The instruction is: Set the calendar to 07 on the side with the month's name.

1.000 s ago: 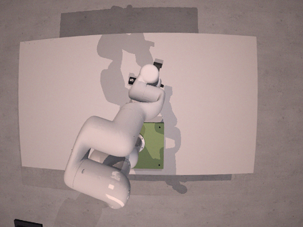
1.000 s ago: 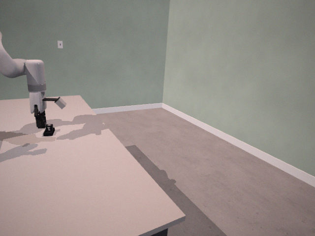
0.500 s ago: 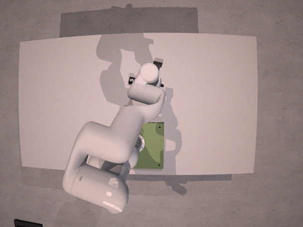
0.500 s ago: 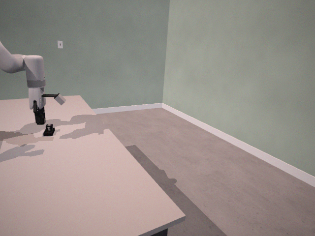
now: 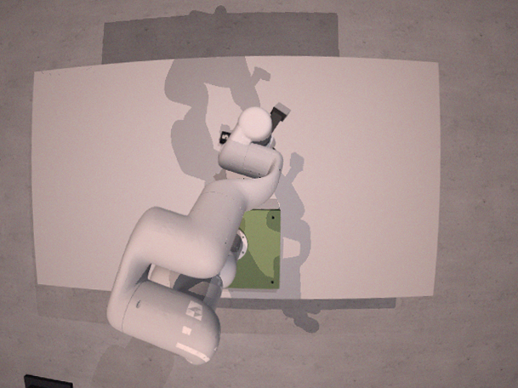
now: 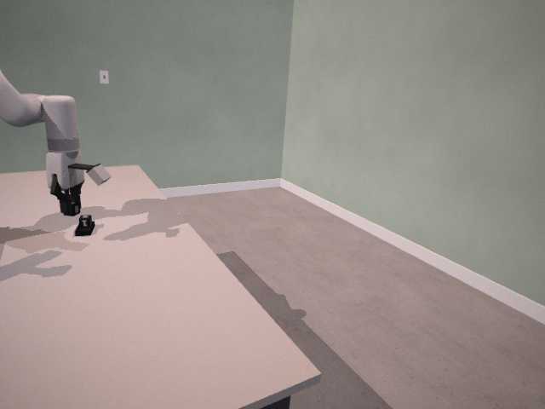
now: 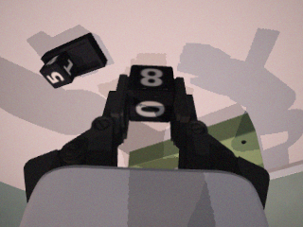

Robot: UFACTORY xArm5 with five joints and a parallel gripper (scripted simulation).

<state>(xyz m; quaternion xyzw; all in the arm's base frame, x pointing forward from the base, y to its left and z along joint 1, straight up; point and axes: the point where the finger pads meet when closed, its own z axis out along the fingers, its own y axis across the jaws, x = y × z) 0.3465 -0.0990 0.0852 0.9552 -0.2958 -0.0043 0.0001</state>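
From where I stand, the pale table's (image 5: 361,169) (image 6: 153,308) near corner comes first. Farther along, inward from the long edge opposite the green base plate (image 5: 265,275) (image 7: 227,142), lies the black tray (image 6: 82,231) (image 7: 89,53), one cube (image 5: 224,137) (image 6: 85,221) (image 7: 57,71) at its end. Just beyond, the gripper (image 6: 70,207) (image 7: 151,90) pinches the other cube (image 6: 74,209) (image 7: 151,90), 8 and 0 showing, above the surface

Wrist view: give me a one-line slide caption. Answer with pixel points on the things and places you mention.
Gripper (image 5: 264,143) (image 6: 70,206) (image 7: 151,90) holding a cube (image 6: 75,208) (image 7: 151,90) showing 8 and 0, tray (image 5: 220,142) (image 6: 83,230) (image 7: 90,54) beyond.

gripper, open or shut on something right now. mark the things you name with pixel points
Shut on a cube (image 7: 151,92) (image 6: 71,207): in the wrist view its 8 and 0 faces show between the gripper's (image 7: 151,106) (image 6: 70,210) fingers.
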